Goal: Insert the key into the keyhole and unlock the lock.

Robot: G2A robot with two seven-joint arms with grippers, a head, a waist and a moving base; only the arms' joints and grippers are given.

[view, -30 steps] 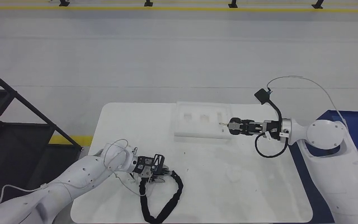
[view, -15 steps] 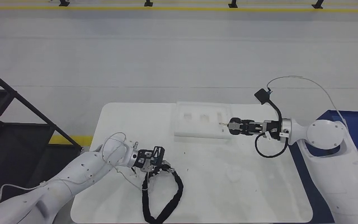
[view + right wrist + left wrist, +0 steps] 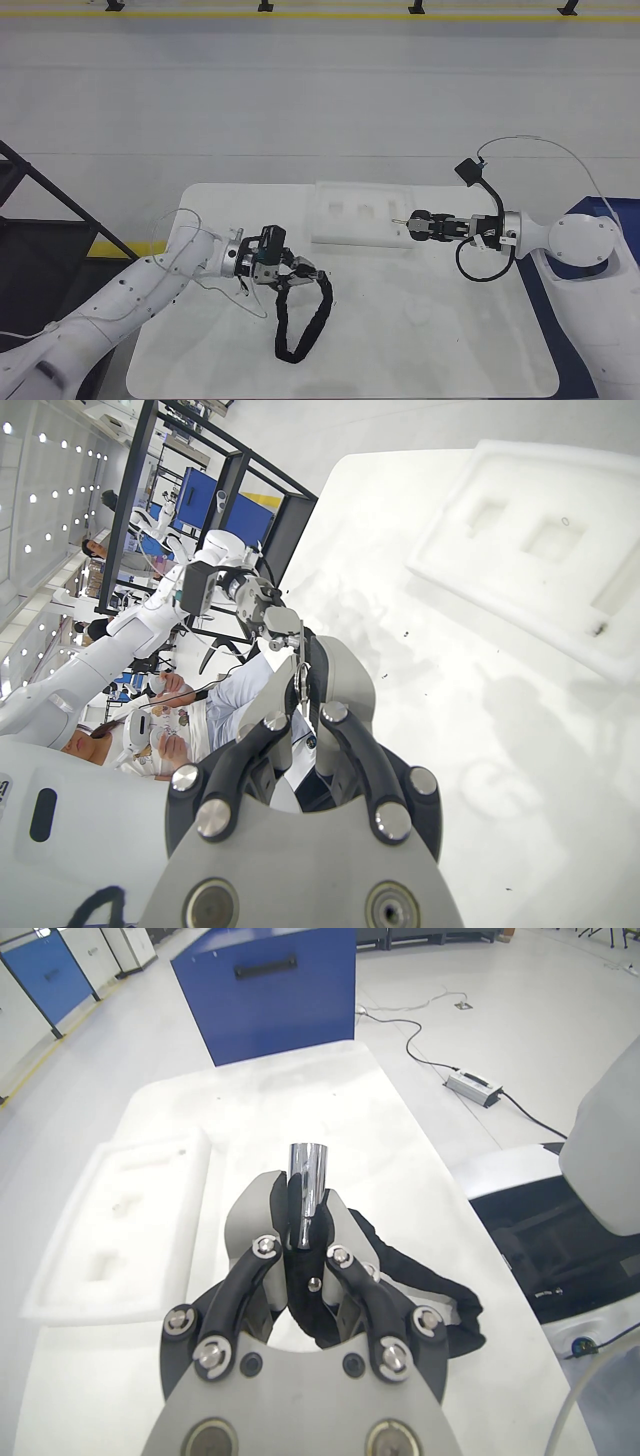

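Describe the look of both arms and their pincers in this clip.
The left arm and right arm have glossy white shells. The left pincer and right pincer are grey metal with black linkage bars and silver pins. A black cable loops at the right wrist.

Lock cylinder (image 3: 308, 1178) shiny chrome — its cable (image 3: 324, 300) black; foam tray (image 3: 360, 240), table (image 3: 470, 340) plain white; cabinet (image 3: 270, 1003) blue.

On the table (image 3: 450, 340) the foam tray (image 3: 362, 212) lies far and central, the left gripper (image 3: 300, 272) with the lock (image 3: 323, 300) before its left end, the right gripper (image 3: 410, 225) with the key (image 3: 398, 221) at its right end.
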